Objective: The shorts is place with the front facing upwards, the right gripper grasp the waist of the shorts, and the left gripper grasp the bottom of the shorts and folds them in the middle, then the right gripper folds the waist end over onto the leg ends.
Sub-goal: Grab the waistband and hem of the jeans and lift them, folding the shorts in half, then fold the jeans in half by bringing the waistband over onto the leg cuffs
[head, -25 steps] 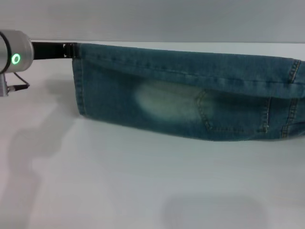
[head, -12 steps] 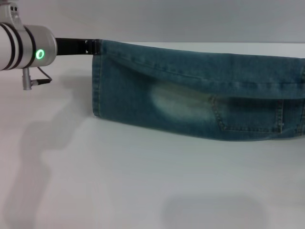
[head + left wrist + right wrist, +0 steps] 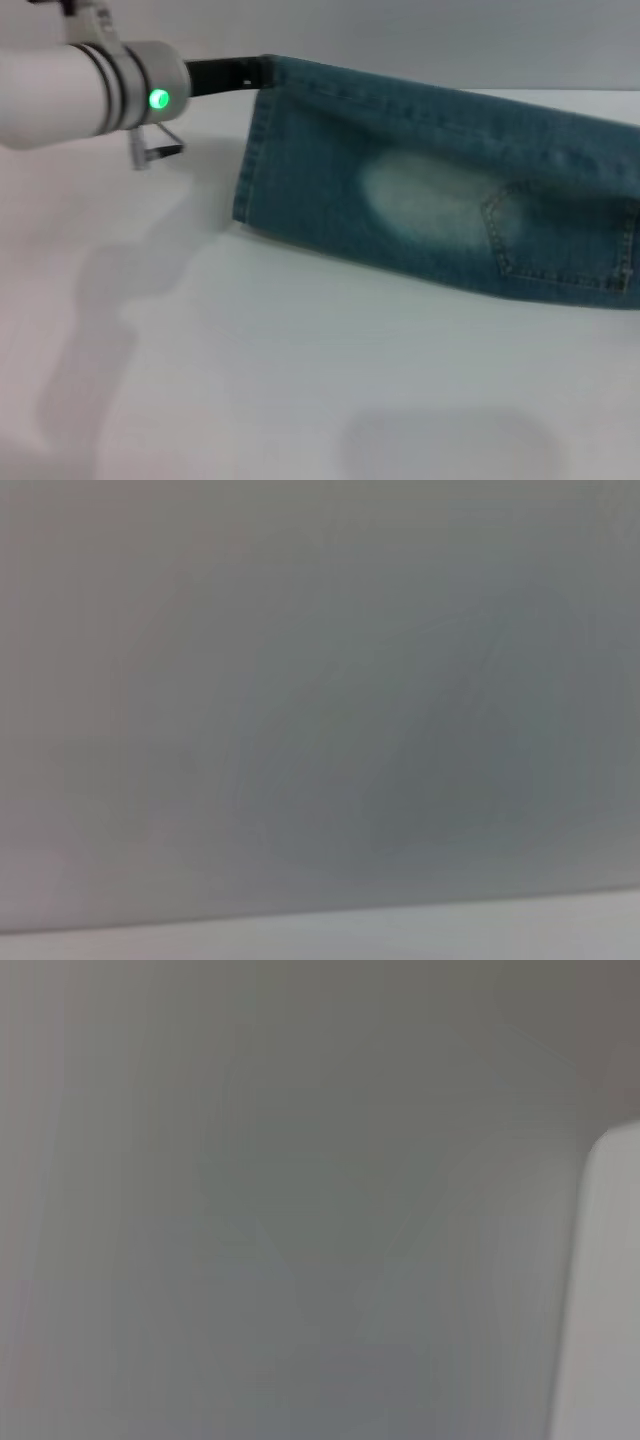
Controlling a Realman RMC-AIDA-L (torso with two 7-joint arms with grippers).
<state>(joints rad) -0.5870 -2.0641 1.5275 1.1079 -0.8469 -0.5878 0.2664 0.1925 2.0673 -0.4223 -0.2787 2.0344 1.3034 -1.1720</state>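
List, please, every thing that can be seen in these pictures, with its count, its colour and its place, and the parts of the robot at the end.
shorts: one, blue-green denim with a pale faded patch, held up above the table and hanging down, sloping lower toward the robot's right, running out of the head view there.
table: one, white, below and in front of the shorts.
left gripper: one, black, at the upper corner of the shorts' hem end on the robot's left, shut on the denim.
left arm: one, white with black bands and a green light, upper left of the head view.
right gripper: not in view.
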